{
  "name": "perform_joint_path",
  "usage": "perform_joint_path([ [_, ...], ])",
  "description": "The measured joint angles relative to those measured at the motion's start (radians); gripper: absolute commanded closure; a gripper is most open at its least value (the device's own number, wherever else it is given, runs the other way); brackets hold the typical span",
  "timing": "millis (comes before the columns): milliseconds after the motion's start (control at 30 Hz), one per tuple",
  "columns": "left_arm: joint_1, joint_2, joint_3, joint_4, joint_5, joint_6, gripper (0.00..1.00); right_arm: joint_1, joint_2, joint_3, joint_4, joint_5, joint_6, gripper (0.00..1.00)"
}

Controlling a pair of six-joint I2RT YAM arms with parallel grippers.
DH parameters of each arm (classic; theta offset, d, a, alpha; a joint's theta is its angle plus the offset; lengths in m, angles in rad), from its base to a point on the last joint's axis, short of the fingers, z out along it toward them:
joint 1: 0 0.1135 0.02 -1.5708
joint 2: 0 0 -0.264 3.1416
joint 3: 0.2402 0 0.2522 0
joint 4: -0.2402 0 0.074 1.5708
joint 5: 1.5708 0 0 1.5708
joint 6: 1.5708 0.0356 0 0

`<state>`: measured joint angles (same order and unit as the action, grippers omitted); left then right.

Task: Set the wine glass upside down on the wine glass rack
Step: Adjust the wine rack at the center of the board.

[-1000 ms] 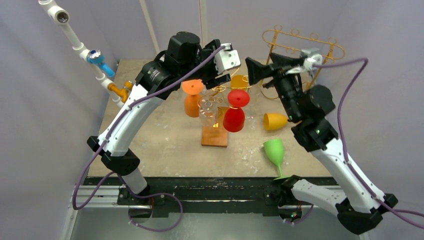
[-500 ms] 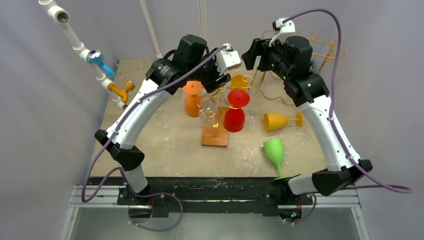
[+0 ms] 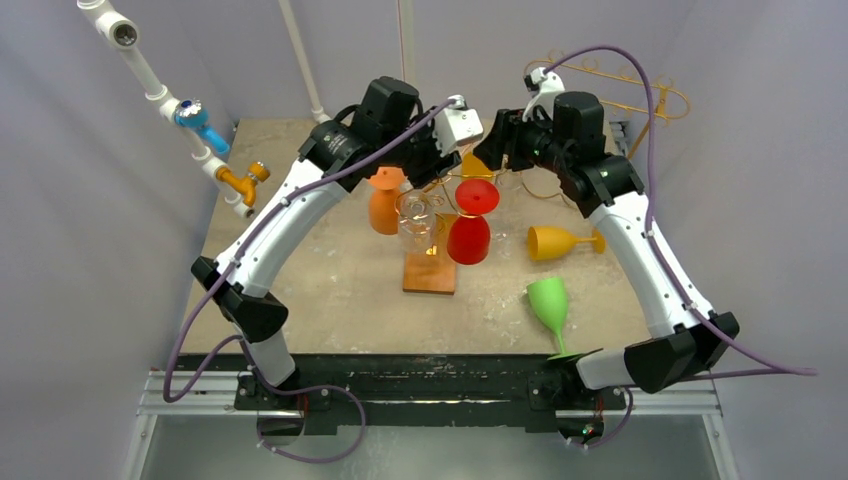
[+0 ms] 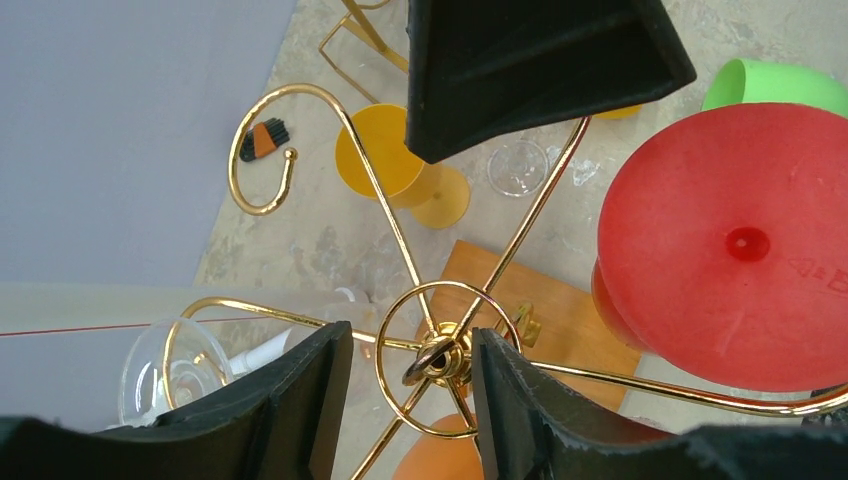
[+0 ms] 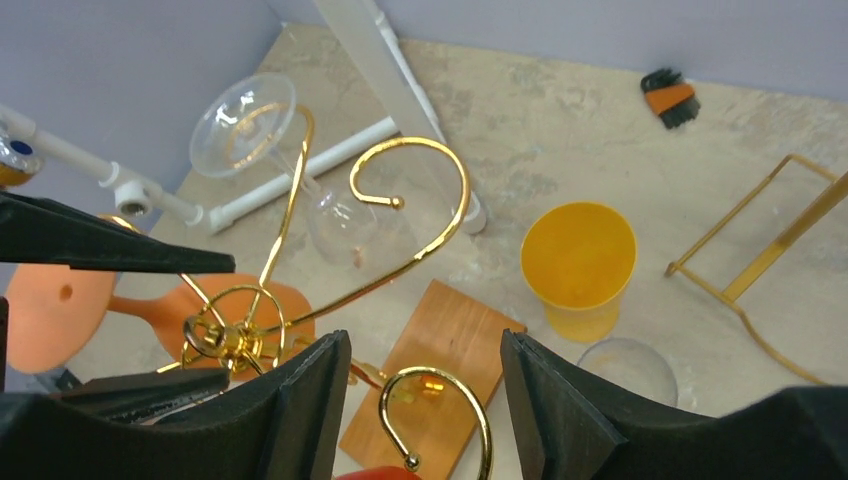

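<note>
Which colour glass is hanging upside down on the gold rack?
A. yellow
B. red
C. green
B: the red glass hangs bowl-down from the gold rack with its foot on top. The green glass and a yellow glass lie on the table, and the other yellow glass stands open end up.

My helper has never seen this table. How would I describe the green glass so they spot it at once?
Start at the gold rack on its wooden base, mid-table. Move toward the base of the right arm: the green glass lies on its side by the near edge of the table. It is the only green one; the yellow glass lying beside it is farther back.
</note>
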<state>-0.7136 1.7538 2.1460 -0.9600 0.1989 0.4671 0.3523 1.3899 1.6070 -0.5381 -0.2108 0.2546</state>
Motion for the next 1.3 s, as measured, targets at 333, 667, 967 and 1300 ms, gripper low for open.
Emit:
perform_joint_path([
  [333,-0.001,-0.004,-0.045,0.033,-0.026,0.015,0.56,0.0,-0.007,-0.093,0.018,-0.048,0.024,0.63],
  [667,-0.018,-0.008,-0.05,0.031,-0.052,0.027,0.61,-0.006,-0.055,-0.168,0.089,-0.077,0.05,0.76],
  [967,-0.029,-0.008,-0.049,0.024,-0.077,0.052,0.64,-0.008,-0.091,-0.235,0.158,-0.096,0.082,0.81],
  [1300,-0.034,-0.008,-0.041,0.005,-0.114,0.077,0.66,0.009,-0.148,-0.314,0.229,-0.097,0.151,0.79],
])
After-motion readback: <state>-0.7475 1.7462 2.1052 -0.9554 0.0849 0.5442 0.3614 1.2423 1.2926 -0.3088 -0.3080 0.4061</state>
